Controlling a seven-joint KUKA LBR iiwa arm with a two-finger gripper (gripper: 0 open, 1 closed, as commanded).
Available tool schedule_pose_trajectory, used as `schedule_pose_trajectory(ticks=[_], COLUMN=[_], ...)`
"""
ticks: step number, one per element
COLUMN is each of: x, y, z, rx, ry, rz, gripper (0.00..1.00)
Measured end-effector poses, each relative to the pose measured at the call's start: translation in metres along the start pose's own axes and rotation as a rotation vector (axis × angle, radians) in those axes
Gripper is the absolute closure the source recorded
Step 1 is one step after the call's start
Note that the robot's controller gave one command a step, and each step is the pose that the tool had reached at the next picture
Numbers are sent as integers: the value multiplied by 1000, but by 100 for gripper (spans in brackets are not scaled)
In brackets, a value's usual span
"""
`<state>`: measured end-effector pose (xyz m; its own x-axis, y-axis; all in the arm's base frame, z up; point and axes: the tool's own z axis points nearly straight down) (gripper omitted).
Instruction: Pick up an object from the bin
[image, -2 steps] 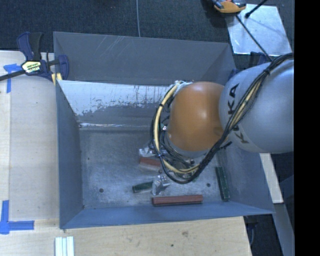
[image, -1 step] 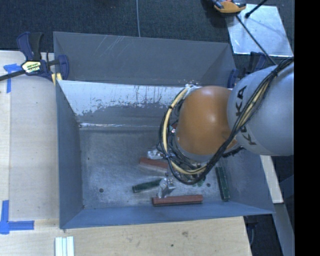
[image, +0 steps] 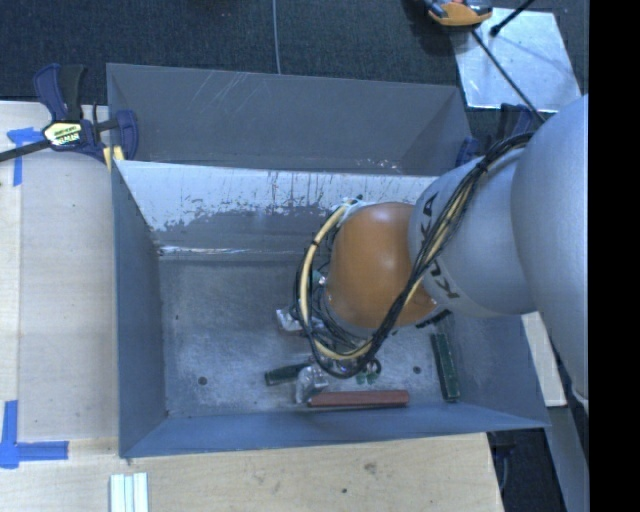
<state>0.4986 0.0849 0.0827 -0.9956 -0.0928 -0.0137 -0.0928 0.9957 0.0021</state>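
My gripper (image: 311, 381) is low in the bin's front middle, mostly hidden under the arm's cover and cables. Right in front of it, along the bin's front wall, lies a flat reddish-brown bar (image: 358, 398), touching or almost touching the gripper's lower end. A small dark piece (image: 281, 376) rests on the floor just left of the gripper. A small silver-grey piece (image: 289, 320) lies a little further back on the left, at the edge of the cables.
A slim dark green bar (image: 445, 366) lies lengthwise by the bin's right wall. The arm reaches in from the right and covers the right middle of the bin. Bare floor stretches over the bin's left half.
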Motion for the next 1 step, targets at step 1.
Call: schedule_pose_trajectory(ticks=[1], x=[0], y=[0], z=[0], rx=[0], ry=[0], rz=[-2], gripper=[100])
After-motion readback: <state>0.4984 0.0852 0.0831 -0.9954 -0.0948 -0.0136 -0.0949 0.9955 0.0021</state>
